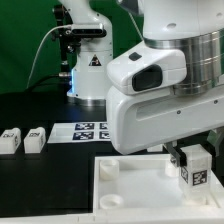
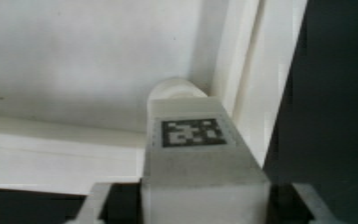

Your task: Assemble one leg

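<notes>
My gripper (image 1: 188,160) is shut on a white leg (image 1: 187,174) with a black-and-white marker on its face. It holds the leg upright at the exterior view's right, over the near right corner of the large white square panel (image 1: 135,182). In the wrist view the leg (image 2: 197,140) stands between the two fingers of the gripper (image 2: 201,205). Its rounded tip points at the panel's inner corner by the raised rim (image 2: 229,60). I cannot tell whether the leg touches the panel.
Two more legs (image 1: 10,140) (image 1: 35,140) lie on the black table at the exterior view's left. The marker board (image 1: 90,130) lies behind the panel. The arm's base (image 1: 88,70) stands at the back. A round socket (image 1: 108,168) shows in the panel's far left corner.
</notes>
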{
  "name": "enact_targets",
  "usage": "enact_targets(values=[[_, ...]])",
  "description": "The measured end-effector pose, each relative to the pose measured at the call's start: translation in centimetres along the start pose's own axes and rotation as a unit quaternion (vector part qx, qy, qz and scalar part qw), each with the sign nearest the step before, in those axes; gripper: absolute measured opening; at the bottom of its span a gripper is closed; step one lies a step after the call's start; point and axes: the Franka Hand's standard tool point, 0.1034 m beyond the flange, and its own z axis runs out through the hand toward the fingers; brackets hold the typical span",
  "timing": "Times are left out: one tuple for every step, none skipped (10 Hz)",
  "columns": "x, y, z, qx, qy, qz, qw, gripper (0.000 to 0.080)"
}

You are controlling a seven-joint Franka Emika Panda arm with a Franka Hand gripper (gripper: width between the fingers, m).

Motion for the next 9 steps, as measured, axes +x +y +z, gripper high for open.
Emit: enact_targets(values=[[0.00, -0.01, 0.00, 0.000, 0.000, 0.003, 1.000, 0.0291], [0.00, -0.02, 0.00, 0.000, 0.000, 0.020, 1.000, 0.0291], [0.06, -0.08, 0.02, 0.001, 0.003, 0.028, 1.000, 0.0291], [-0.01, -0.40, 0.11, 0.004, 0.022, 0.145, 0.989, 0.0291], [-0.27, -0.38, 0.11, 0.005, 0.042, 0.240, 0.970, 0.0291], [-0.32, -0.29, 0.12, 0.011, 0.050, 0.297, 0.954, 0.0293], [-0.34, -0.16, 0.10, 0.023, 0.051, 0.398, 0.916, 0.0293], [-0.39, -0.16, 0.08, 0.029, 0.048, 0.456, 0.888, 0.0294], [-0.44, -0.29, 0.12, 0.028, 0.047, 0.470, 0.881, 0.0294]])
